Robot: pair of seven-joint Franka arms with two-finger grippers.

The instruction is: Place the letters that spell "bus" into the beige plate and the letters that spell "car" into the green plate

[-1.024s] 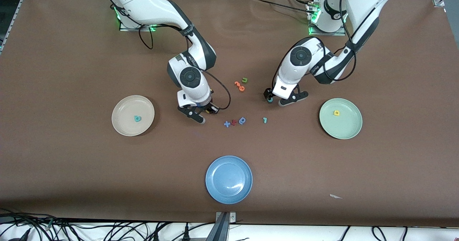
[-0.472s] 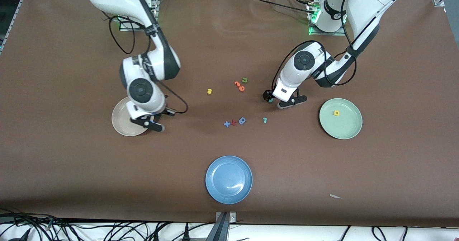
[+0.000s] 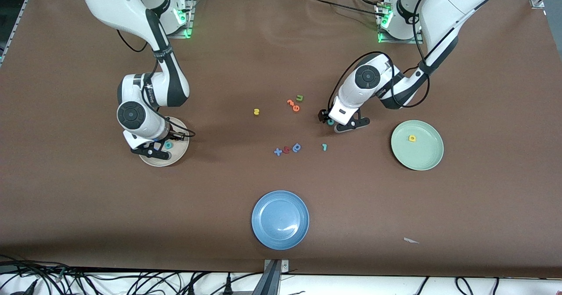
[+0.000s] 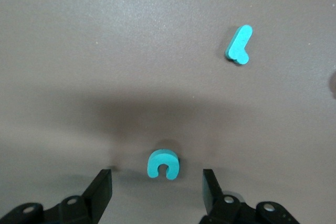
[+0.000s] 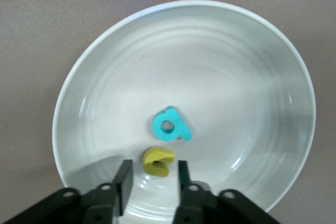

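Observation:
My right gripper [image 3: 160, 148] [image 5: 153, 180] hangs low over the beige plate [image 3: 181, 142] [image 5: 252, 77], open. A yellow "u" [image 5: 159, 162] lies in the plate just off its fingertips, free of both, beside a teal "b" [image 3: 168, 145] [image 5: 170, 126]. My left gripper [image 3: 335, 122] [image 4: 157, 186] is down at the table, open, with the teal "c" [image 3: 330, 121] [image 4: 163, 163] between its fingers, untouched. The teal "r" [image 3: 324, 146] [image 4: 239, 44] lies nearer the front camera. A yellow "s" [image 3: 256, 111] lies mid-table. The green plate [image 3: 428, 154] holds a yellow "a" [image 3: 412, 138].
Orange letters [image 3: 293, 105] and a green "u" [image 3: 300, 97] lie between the yellow "s" and the left gripper. A blue "x" [image 3: 278, 151], a red letter [image 3: 286, 149] and a blue "a" [image 3: 297, 147] sit beside the teal "r". A blue plate [image 3: 280, 219] stands near the front edge.
My right arm swung from mid-table to the beige plate with the yellow "u" and opened its fingers there. The left gripper sank a little around the teal "c".

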